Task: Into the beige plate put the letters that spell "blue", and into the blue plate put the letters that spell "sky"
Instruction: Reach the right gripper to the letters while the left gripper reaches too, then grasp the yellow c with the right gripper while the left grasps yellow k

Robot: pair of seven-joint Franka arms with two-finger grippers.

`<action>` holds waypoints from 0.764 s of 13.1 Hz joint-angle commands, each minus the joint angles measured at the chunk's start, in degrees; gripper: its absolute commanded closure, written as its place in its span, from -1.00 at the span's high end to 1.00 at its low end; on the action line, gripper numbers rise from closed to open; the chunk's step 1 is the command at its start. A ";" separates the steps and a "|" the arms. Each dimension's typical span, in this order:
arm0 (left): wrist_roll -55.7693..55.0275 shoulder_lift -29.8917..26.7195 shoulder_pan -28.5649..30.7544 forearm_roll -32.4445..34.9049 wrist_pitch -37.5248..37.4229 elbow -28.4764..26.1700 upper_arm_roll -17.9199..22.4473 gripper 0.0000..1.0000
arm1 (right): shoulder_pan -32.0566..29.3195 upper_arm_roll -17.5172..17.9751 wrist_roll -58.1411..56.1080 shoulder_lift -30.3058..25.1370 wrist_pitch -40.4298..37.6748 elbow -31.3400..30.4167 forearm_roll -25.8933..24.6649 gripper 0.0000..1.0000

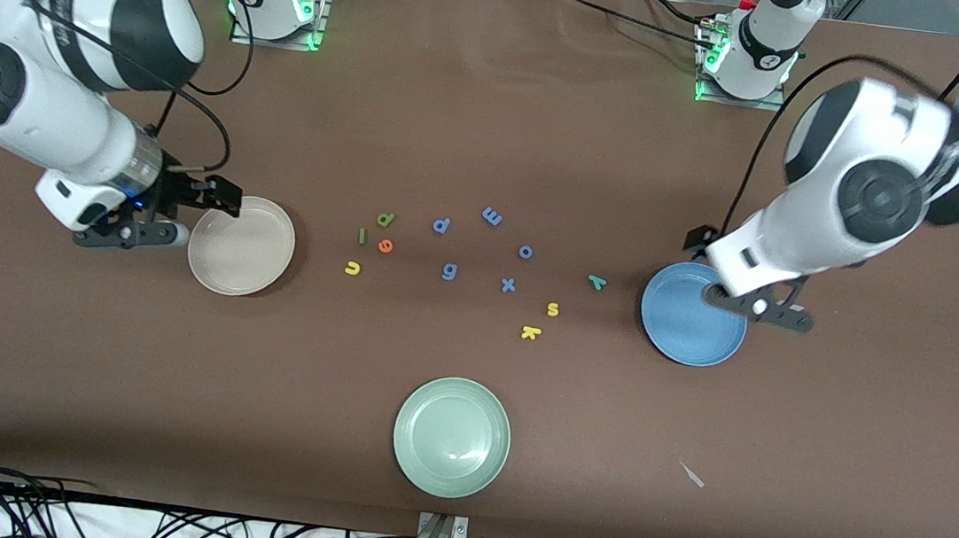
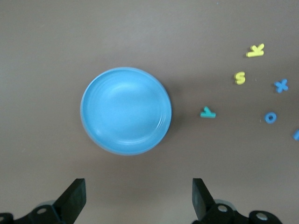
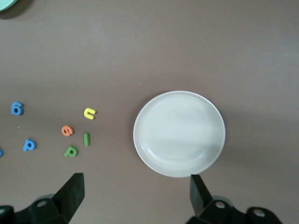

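On the brown table (image 1: 496,110) stand three plates: the beige plate (image 1: 241,246) toward the right arm's end, the blue plate (image 1: 688,318) toward the left arm's end, and a green plate (image 1: 451,436) nearest the front camera, between the two. All three hold nothing. Above the beige plate's edge hangs the right gripper (image 3: 135,193), fingers spread apart and holding nothing; the left gripper (image 2: 139,198) hangs above the blue plate's edge in the same condition. Between the beige and blue plates the foam letters lie scattered flat on the table. Near the beige plate sit the light green p (image 1: 385,220), dark green l (image 1: 362,236), orange e (image 1: 385,247) and yellow u (image 1: 352,268), grouped close together but apart. Closer to the blue plate lie the teal y (image 1: 596,281), yellow s (image 1: 553,310) and yellow k (image 1: 530,333), the k nearest the front camera. Blue letters occupy the middle: p (image 1: 441,226), m (image 1: 491,215), o (image 1: 526,252), g (image 1: 449,271) and x (image 1: 508,284).
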 commanded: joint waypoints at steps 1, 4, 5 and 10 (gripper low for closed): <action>-3.83 6.38 -2.73 -0.48 2.82 5.14 0.67 1.00 | 1.99 -0.26 3.73 2.93 3.55 -0.58 0.87 1.00; -10.14 11.04 -4.58 -1.00 8.79 5.23 0.58 1.00 | 5.51 -0.26 11.99 5.65 9.79 -2.95 0.78 1.00; -15.66 12.27 -4.85 -1.26 11.34 5.40 0.58 1.00 | 6.74 -0.26 14.19 7.14 11.81 -2.96 0.78 1.00; -41.51 16.58 -7.57 -1.26 15.23 8.83 0.58 1.00 | 11.04 -0.17 28.69 18.03 27.70 -2.96 -0.01 1.00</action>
